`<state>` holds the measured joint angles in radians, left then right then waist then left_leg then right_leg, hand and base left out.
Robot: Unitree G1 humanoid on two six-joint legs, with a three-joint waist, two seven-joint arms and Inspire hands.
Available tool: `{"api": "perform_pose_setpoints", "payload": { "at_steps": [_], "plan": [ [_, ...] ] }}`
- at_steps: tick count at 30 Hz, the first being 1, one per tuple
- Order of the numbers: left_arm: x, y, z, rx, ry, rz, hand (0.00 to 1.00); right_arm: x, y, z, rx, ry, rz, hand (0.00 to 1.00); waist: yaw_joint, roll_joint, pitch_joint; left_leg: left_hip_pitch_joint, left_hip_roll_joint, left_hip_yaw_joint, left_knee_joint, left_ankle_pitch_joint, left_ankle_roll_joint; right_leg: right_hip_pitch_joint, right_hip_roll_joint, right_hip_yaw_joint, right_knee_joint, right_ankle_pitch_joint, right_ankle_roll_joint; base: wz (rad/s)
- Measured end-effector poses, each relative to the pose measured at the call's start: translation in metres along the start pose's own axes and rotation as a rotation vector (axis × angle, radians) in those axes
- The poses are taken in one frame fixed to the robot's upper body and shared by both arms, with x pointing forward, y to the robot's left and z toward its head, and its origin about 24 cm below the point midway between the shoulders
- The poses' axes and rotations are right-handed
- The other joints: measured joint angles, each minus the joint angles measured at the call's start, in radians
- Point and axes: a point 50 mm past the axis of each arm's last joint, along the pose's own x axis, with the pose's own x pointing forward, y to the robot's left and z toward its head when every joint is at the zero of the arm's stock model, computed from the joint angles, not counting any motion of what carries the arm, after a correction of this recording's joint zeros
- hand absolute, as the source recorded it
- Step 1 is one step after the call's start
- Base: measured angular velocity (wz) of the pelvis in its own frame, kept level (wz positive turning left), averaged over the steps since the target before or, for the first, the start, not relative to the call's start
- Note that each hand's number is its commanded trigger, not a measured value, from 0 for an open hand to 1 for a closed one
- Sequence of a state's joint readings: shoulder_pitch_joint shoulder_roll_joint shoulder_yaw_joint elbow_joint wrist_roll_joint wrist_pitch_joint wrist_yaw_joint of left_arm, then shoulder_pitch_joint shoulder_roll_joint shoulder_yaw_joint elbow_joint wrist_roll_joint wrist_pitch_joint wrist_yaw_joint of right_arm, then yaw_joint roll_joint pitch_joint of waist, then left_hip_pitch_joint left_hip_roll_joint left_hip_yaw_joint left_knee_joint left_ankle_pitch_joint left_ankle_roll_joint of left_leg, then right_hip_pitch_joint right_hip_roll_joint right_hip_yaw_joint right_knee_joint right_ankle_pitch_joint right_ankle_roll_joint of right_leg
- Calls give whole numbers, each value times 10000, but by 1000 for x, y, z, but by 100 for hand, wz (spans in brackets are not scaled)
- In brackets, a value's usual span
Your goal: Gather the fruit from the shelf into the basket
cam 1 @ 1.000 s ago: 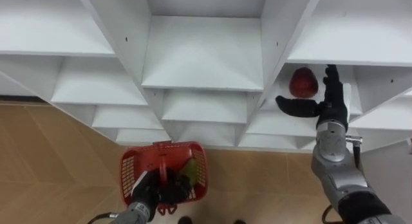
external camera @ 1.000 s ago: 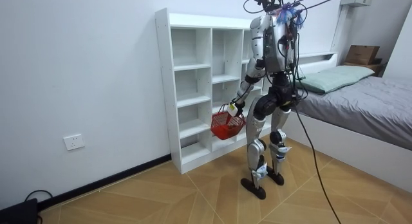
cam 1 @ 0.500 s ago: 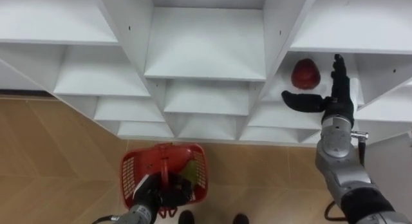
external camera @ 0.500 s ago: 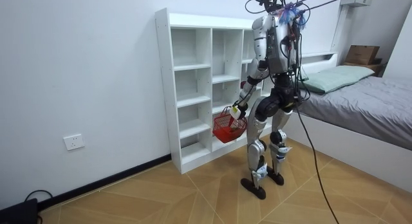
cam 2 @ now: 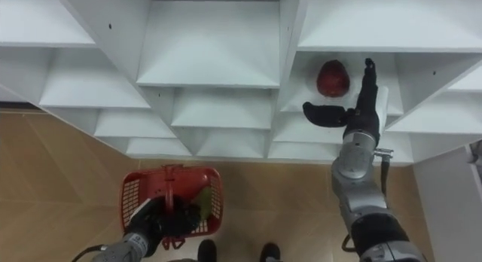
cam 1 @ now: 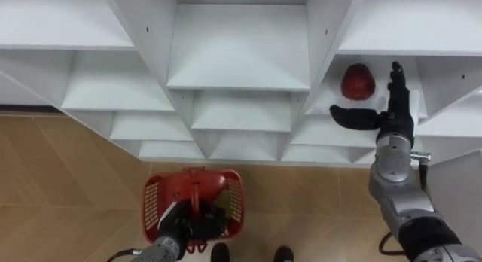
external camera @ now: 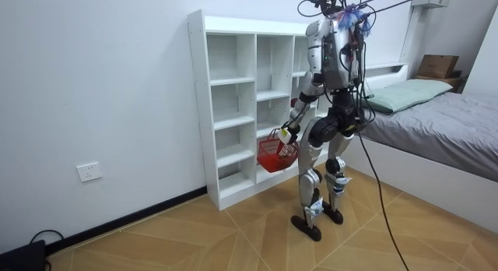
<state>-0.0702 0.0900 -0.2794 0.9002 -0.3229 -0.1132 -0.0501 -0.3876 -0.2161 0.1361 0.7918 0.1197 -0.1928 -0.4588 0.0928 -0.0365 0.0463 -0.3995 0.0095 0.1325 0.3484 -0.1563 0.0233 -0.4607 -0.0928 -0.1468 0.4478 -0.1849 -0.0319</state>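
Upper right, the open right robot hand (cam 1: 392, 119) is inching closer beside the red fruit (cam 1: 358, 81), nearing a grasp, while the left robot hand (cam 1: 179, 226) is clutching the basket (cam 1: 154, 202).

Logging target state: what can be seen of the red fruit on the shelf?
The fruit is round, deep red, slightly glossy, apple-like and whole. It sits alone on a white shelf in the right column of the closet. The open right hand is close beside it, fingers to its right, thumb in front, apparently not touching.
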Motion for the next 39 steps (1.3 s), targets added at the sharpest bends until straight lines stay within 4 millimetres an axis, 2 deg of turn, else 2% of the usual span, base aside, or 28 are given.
{"api": "perform_pose_setpoints", "payload": {
  "at_steps": [6,12,16,19,22,39],
  "plan": [
    [0,-1,1,6,-21,-32,100,0,1,-4,-778,-24,303,0,2,-6,1,-231,-6,5,141,8,13,-235,-36,15,151,-7,-4,0],
    [1,-4,0,157,12,-167,100,5,5,6,-928,-309,409,0,20,-25,7,-383,-18,12,162,20,29,-432,-49,61,234,-7,-6,0],
    [0,-7,-2,287,91,-311,100,10,8,19,-1143,-785,434,0,5,-105,52,-595,-51,13,283,21,30,-666,-99,73,433,-51,-14,0],
    [0,-6,-2,269,100,-302,100,11,9,23,-1466,-1046,449,0,84,-234,123,-628,-54,13,350,20,30,-722,-118,87,562,-82,-34,0],
    [0,-7,1,268,-1,-352,100,12,8,26,-1803,-1210,410,0,169,-284,139,-815,-49,7,535,17,31,-869,-135,94,681,-100,-42,1],
    [-1,-11,3,243,-62,-481,100,13,7,25,-2042,-1204,72,0,218,-270,122,-986,8,-2,764,13,27,-1029,-143,33,894,-68,-114,0]
  ]
}}
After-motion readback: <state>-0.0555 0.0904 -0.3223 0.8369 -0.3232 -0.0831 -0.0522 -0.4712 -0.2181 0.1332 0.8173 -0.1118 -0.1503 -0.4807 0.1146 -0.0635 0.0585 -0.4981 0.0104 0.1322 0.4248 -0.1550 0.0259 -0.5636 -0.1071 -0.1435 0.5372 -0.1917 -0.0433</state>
